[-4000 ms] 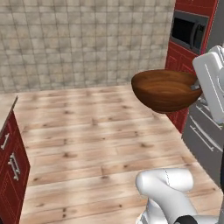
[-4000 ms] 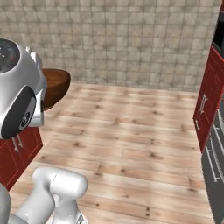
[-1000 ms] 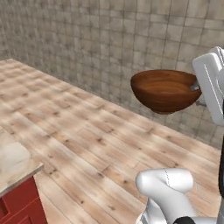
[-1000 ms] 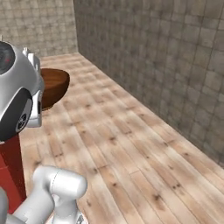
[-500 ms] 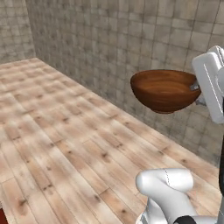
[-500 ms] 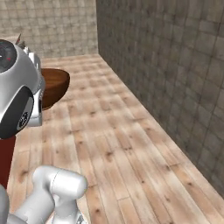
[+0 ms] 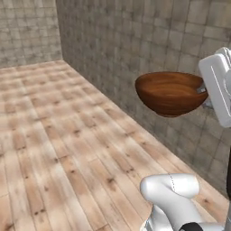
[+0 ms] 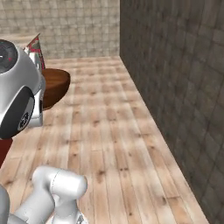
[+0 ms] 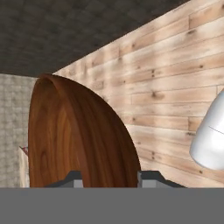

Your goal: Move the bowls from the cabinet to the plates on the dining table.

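Observation:
The dark glossy brown bowl (image 7: 170,92) hangs in the air above the wooden floor, upright, with its opening facing up. My gripper (image 7: 205,92) is shut on the bowl's right rim. In the hand view the bowl (image 9: 74,135) rises edge-on between the two fingertips (image 9: 148,178) of my gripper (image 9: 109,178), one on each side of its wall. From the right base view the bowl (image 8: 54,85) pokes out from behind the arm's big joint. The cabinet and the plates are out of view.
A grey tiled wall (image 7: 149,49) runs close along the right side and meets another tiled wall (image 8: 74,26) at a far corner. Wooden plank floor (image 7: 54,149) stretches to the left. A red furniture corner (image 8: 36,46) shows behind the arm.
The whole picture has swung, so the base has turned: the tiled wall is now closer and the counter corner has left the left base view. The bowl stays held the same way.

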{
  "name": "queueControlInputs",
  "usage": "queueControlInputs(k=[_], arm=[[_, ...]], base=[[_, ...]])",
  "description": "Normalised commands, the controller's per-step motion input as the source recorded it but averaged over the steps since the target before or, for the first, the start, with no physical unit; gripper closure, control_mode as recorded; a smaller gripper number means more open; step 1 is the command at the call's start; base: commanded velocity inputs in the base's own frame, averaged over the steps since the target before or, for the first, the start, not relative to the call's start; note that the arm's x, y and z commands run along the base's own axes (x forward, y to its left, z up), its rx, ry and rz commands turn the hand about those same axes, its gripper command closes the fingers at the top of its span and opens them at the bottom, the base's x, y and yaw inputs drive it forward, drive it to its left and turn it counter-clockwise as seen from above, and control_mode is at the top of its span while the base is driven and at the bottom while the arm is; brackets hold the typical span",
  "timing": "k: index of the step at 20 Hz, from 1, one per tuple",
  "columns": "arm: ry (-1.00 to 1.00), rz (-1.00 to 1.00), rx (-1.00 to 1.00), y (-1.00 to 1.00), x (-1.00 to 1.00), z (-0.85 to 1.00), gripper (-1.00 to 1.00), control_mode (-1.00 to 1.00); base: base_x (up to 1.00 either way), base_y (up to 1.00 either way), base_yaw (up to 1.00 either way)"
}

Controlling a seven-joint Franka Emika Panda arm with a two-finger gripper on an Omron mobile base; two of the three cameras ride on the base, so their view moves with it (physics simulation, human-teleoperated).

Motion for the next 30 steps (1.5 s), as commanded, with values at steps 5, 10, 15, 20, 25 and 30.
queueControlInputs(k=[5, 10, 15, 20, 25, 30], arm=[[0.0, 0.0, 0.0, 0.0, 0.0, 0.0, 1.0, 1.0], [0.0, 0.0, 0.0, 0.0, 0.0, 0.0, 1.0, 1.0], [0.0, 0.0, 0.0, 0.0, 0.0, 0.0, 1.0, 1.0], [0.0, 0.0, 0.0, 0.0, 0.0, 0.0, 1.0, 1.0], [0.0, 0.0, 0.0, 0.0, 0.0, 0.0, 1.0, 1.0], [0.0, 0.0, 0.0, 0.0, 0.0, 0.0, 1.0, 1.0]], base=[[1.0, -0.34, 0.44], [1.0, -0.26, 0.41], [1.0, -0.26, 0.43], [1.0, -0.53, 0.37], [1.0, -0.71, 0.31], [1.0, -0.72, 0.23]])
